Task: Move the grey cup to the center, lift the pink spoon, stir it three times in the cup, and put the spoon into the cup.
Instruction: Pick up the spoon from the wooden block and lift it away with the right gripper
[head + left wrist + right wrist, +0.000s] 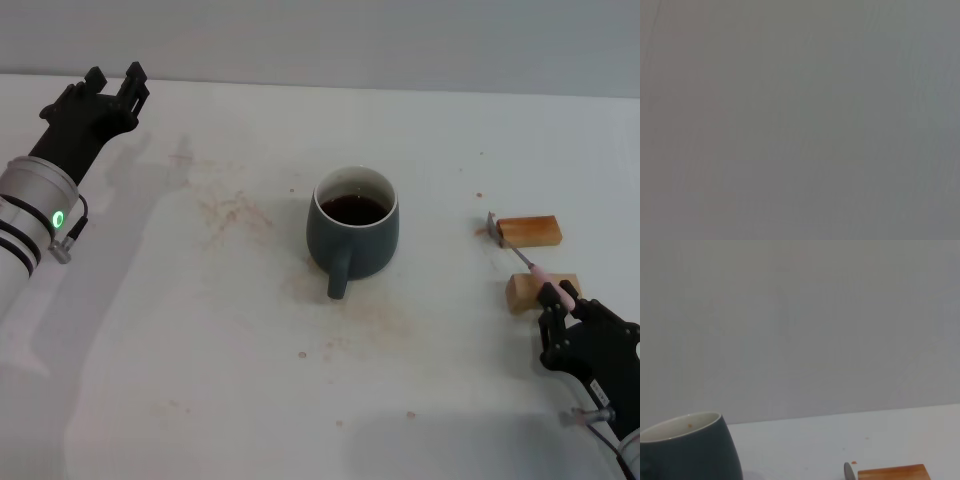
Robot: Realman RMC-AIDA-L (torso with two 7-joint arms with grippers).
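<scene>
I saw the grey cup [353,228] near the middle of the head view, standing upright on the white table [200,380]. It had dark liquid inside, and its handle pointed toward the bottom of the frame. In the right wrist view the cup [687,447] sat in the lower left corner.

The pink spoon [528,262] was off to the right of the cup, well apart from it. It reached over two small wooden blocks [530,231], with its grey bowl end by the upper block and its pink end by the lower one.

My right gripper [556,308] was at the lower right, with its fingers closed on the pink end of the spoon.

My left gripper [112,88] waited at the upper left, far from the cup, with its fingers a little apart.
</scene>
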